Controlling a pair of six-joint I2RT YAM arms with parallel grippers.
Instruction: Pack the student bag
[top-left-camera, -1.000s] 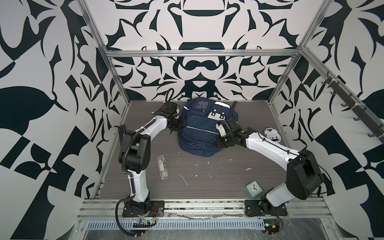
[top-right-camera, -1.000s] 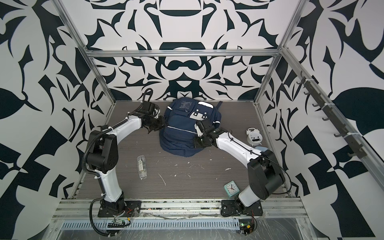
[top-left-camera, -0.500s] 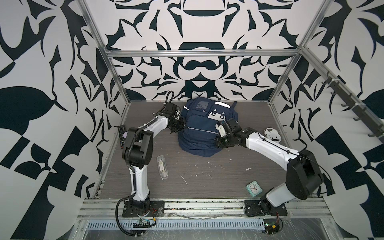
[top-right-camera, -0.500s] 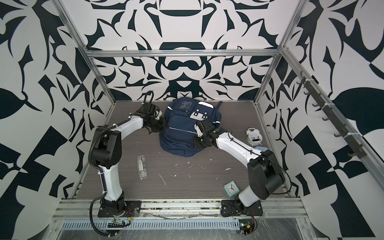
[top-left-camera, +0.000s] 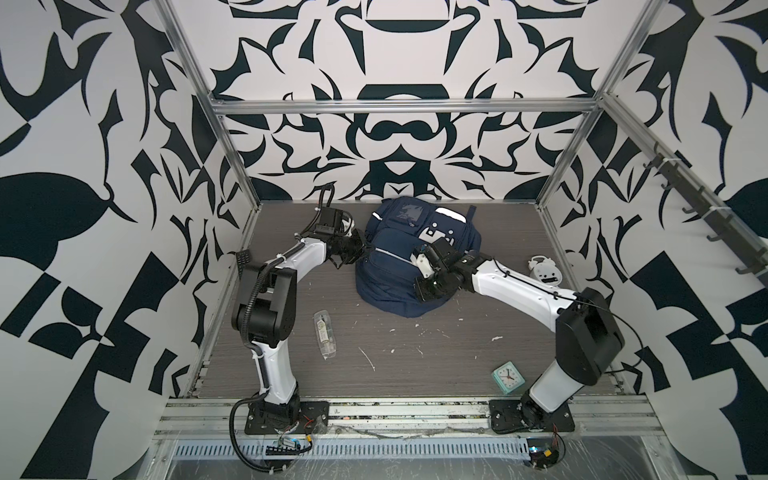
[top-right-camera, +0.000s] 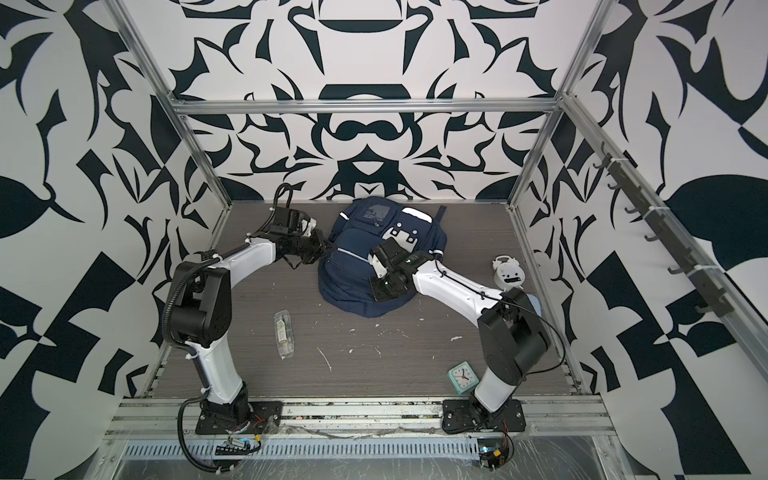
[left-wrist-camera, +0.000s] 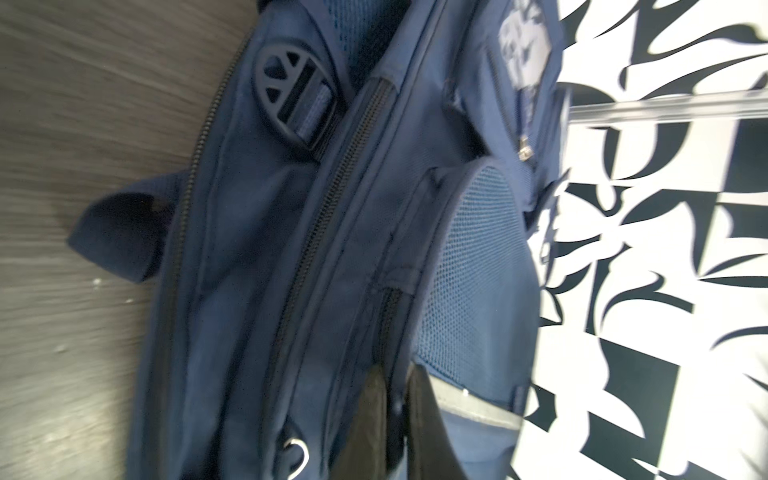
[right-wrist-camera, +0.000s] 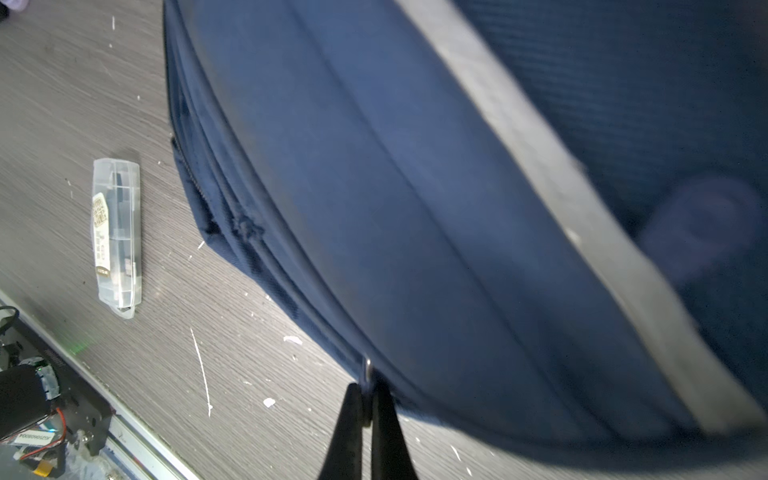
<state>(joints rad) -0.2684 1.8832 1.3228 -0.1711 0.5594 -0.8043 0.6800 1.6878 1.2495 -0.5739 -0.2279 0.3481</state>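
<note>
The grey wood-grain table (top-left-camera: 436, 365) is carrying everything. The student bag (top-left-camera: 395, 266) (top-right-camera: 353, 278) is lying on its far middle, face up, its white patch pointing toward the far wall.

I am reaching in from both flanks. My left claw (top-left-camera: 360, 249) (top-right-camera: 322, 249) is touching the bag's left side, toward its far end. In the left wrist view this claw (left-wrist-camera: 392, 386) is closing down to a sliver against the navy fabric (left-wrist-camera: 249, 249), right where a short zip meets the mesh side pocket. A scrap of the bag is sitting between my fingers (left-wrist-camera: 370, 411), but I cannot tell whether it is a tab or plain cloth.

My right claw (top-left-camera: 423, 293) (top-right-camera: 378, 293) is lying over the bag's near right part, pointing down at its lower edge. The bag is filling most of that wrist's view (right-wrist-camera: 415, 208).

A clear plastic case (top-left-camera: 325, 340) (top-right-camera: 284, 334) (right-wrist-camera: 117, 237) is lying flat to the near left of the bag, well apart from both claws. A white alarm clock (top-left-camera: 544, 272) (top-right-camera: 508, 274) is lying far right, beyond my right forearm. A small mint clock (top-left-camera: 508, 376) (top-right-camera: 462, 377) is lying near right, beside my right arm's base.

Smallest, a metal zip pull (right-wrist-camera: 366, 372) is sticking out at the bag's bottom seam, and my right claw (right-wrist-camera: 365, 392) is pinching it with the fingers nearly together.
</note>
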